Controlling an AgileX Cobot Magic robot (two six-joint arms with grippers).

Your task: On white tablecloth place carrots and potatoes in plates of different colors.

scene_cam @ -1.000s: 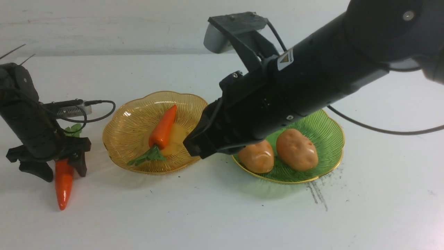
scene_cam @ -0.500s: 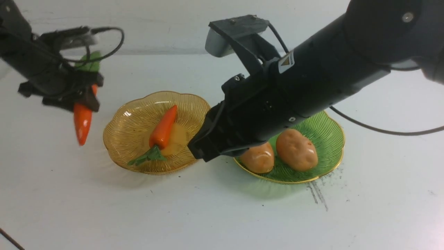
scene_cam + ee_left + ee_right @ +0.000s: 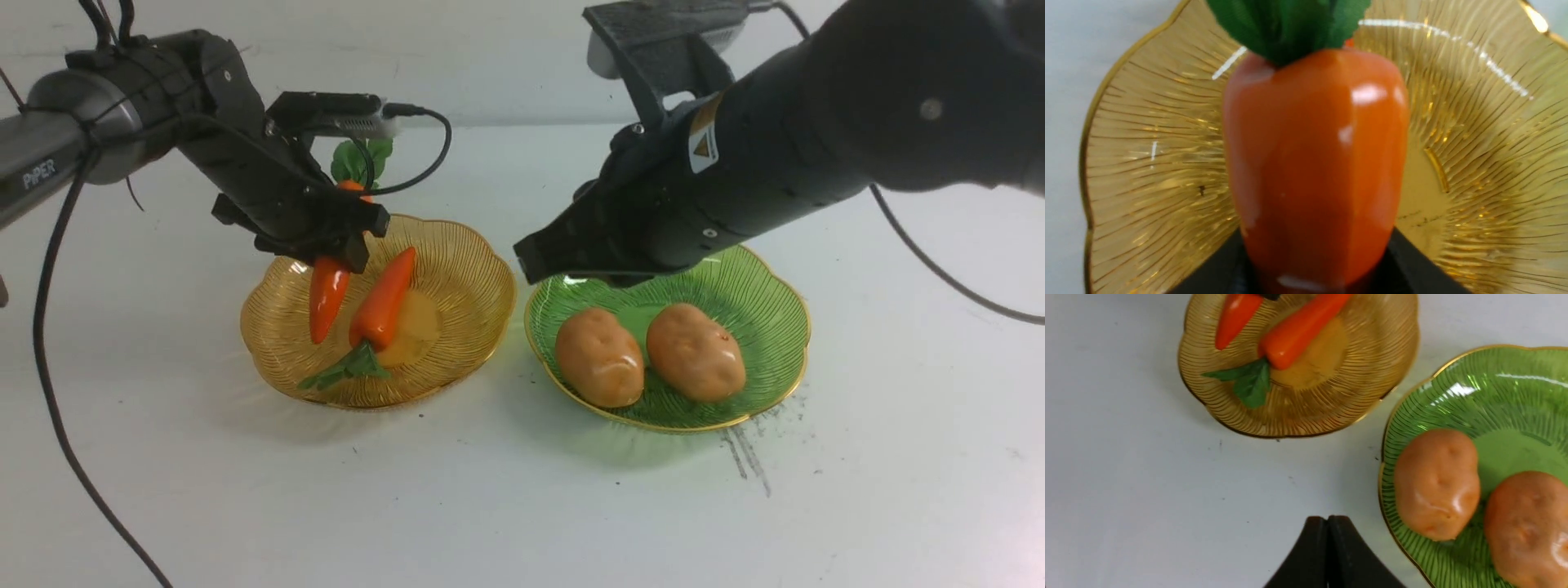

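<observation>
Orange carrot (image 3: 326,298) hangs tip-down over the amber plate (image 3: 465,278), pinched by your left gripper (image 3: 326,249). Lower it beside the lying carrot (image 3: 384,296) before releasing. Your right gripper (image 3: 1328,533), pressed together, hovers empty near the green plate (image 3: 767,286).

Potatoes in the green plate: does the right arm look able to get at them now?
Probably yes. The right gripper hovers close by the green plate, and nothing covers the potatoes, but its fingers are shut and must open first.
</observation>
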